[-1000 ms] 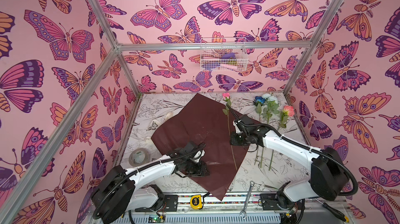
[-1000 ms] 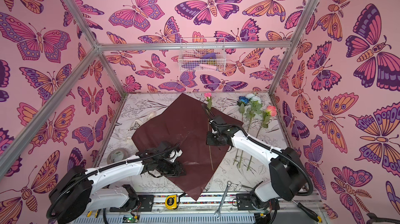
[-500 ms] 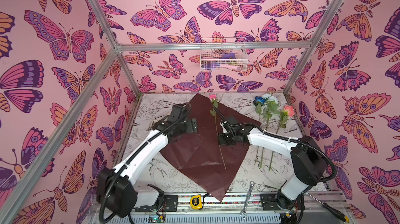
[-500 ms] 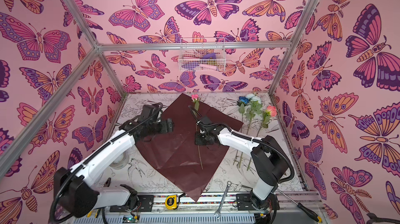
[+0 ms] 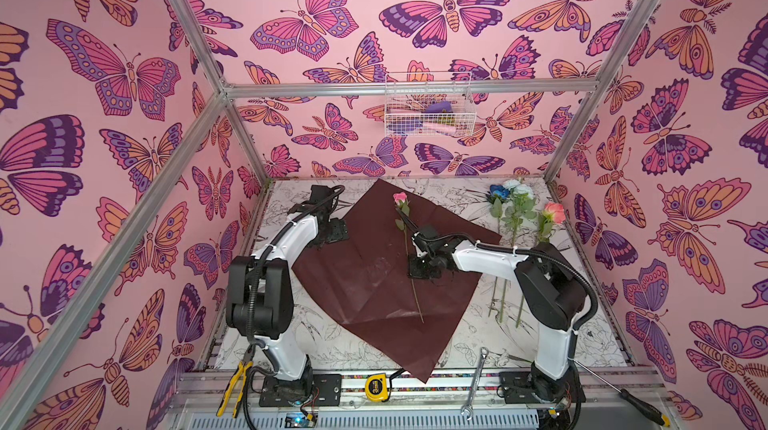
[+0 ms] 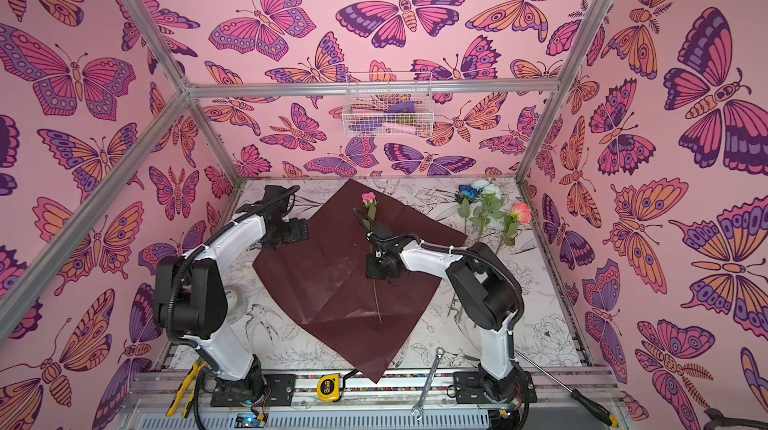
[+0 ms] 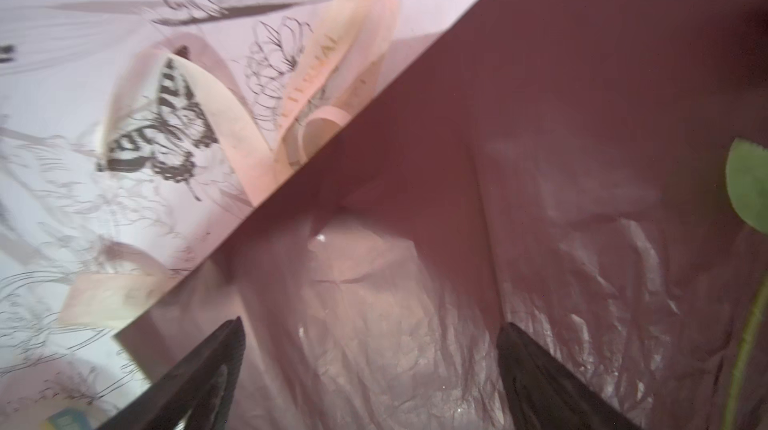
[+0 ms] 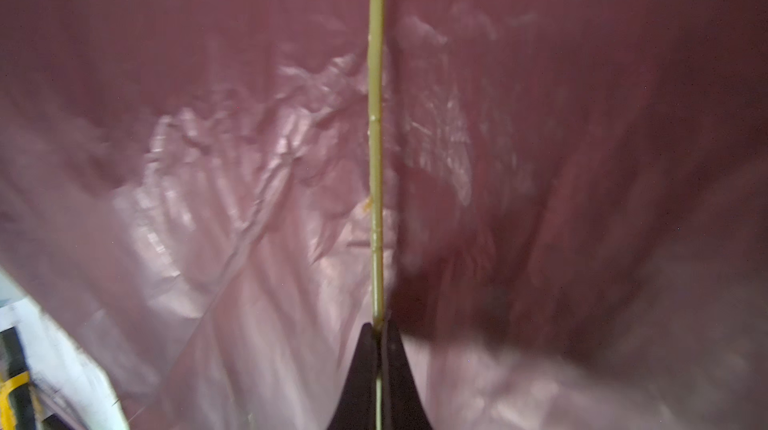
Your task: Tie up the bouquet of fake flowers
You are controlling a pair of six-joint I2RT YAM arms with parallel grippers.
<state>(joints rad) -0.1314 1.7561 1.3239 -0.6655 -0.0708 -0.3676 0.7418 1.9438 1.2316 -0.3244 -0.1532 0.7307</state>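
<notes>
The dark red wrapping paper (image 5: 365,295) (image 6: 328,295) lies diamond-wise on the table. My right gripper (image 5: 419,270) (image 6: 379,270) (image 8: 377,328) is shut on the stem (image 8: 376,116) of a pink rose (image 5: 400,198) (image 6: 368,198), holding it over the paper's middle. Blue (image 5: 496,191), white (image 5: 515,187) and peach (image 5: 554,212) roses lie at the back right, off the paper. My left gripper (image 5: 328,237) (image 6: 286,235) (image 7: 372,332) hangs open over the paper's left edge, nothing between its fingers (image 7: 224,349). A cream ribbon (image 7: 316,71) lies just beyond that edge.
A white wire basket (image 5: 428,104) hangs on the back wall. Yellow pliers (image 5: 235,382), a tape measure (image 5: 377,387), a wrench (image 5: 473,382) and a screwdriver (image 5: 623,390) lie along the front rail. A clear tape roll (image 6: 235,303) sits behind the left arm.
My left arm swung from the paper's front to its back left edge and its jaws opened. My right gripper carried the pink rose leftward onto the middle of the paper.
</notes>
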